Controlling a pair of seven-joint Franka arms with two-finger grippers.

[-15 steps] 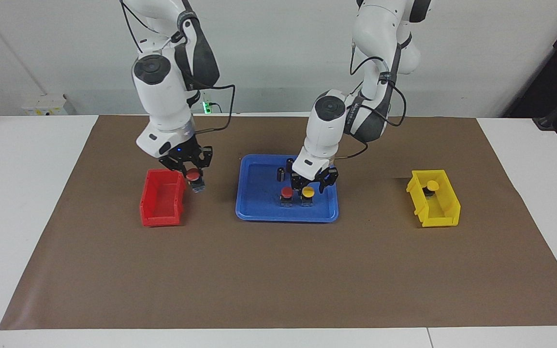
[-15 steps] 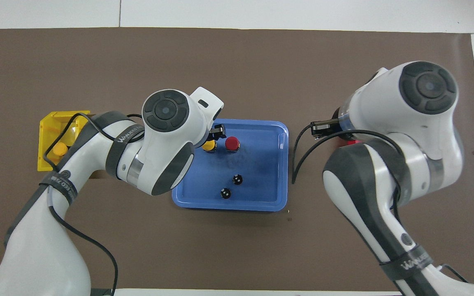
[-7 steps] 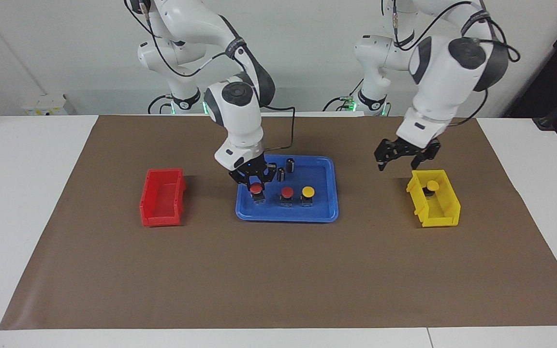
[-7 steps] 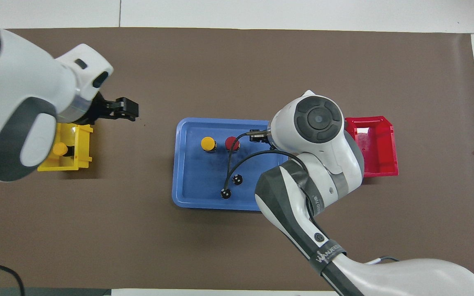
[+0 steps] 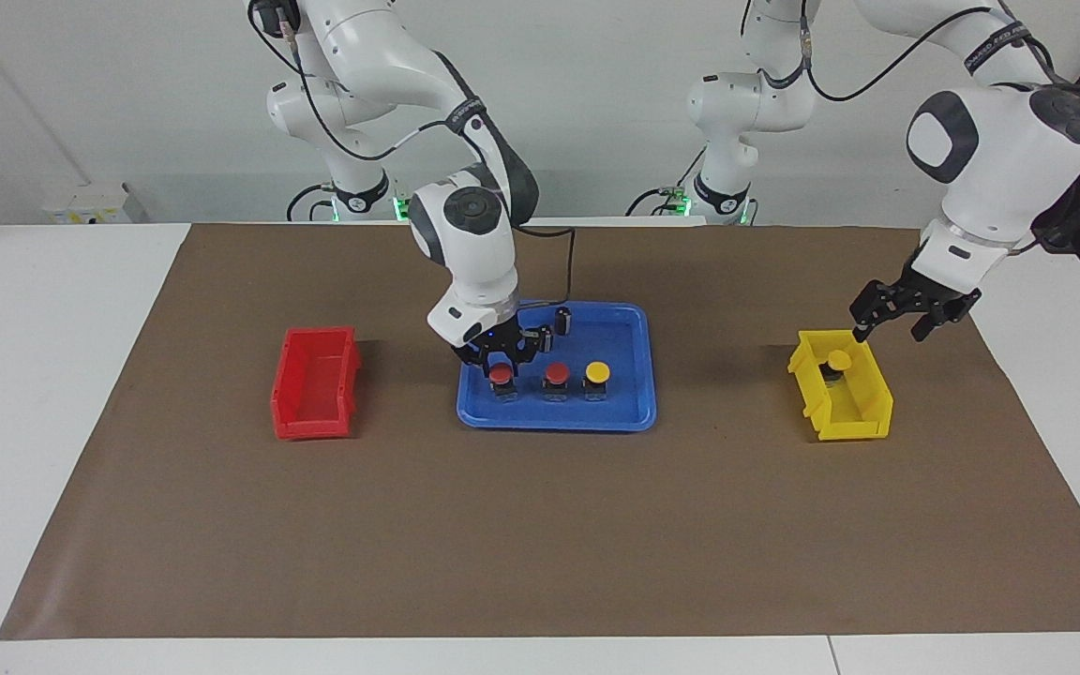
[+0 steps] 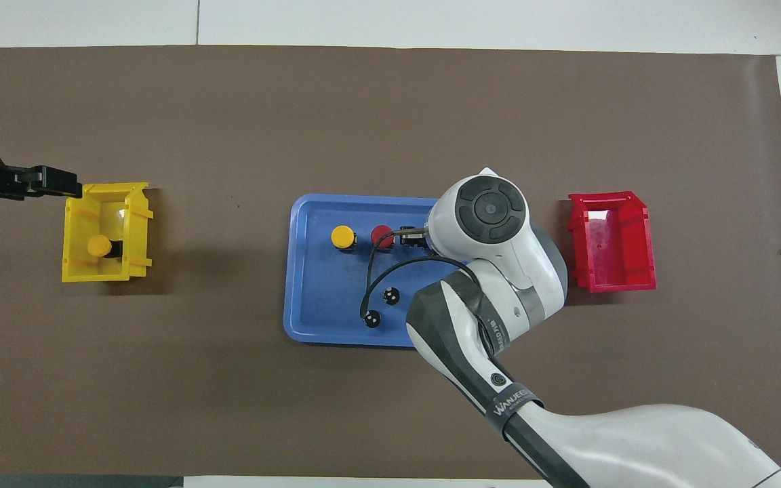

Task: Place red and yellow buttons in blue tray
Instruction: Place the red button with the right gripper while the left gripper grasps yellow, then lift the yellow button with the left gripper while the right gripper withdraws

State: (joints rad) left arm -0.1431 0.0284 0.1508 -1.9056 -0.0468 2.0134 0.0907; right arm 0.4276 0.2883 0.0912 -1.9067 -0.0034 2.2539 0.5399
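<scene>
The blue tray lies mid-table, and it also shows in the overhead view. Standing in a row in it are a red button, a second red button and a yellow button. My right gripper is opening around the first red button, which stands low on the tray floor. My right arm hides that button in the overhead view. Another yellow button sits in the yellow bin. My left gripper is open and empty, raised over the bin's edge.
Two black cylinders stand in the tray, nearer to the robots than the buttons; they also show in the overhead view. An empty red bin sits toward the right arm's end of the brown mat.
My right gripper has sunk with the red button, down to the tray floor. My left gripper has swung across the yellow bin toward the left arm's end of the table.
</scene>
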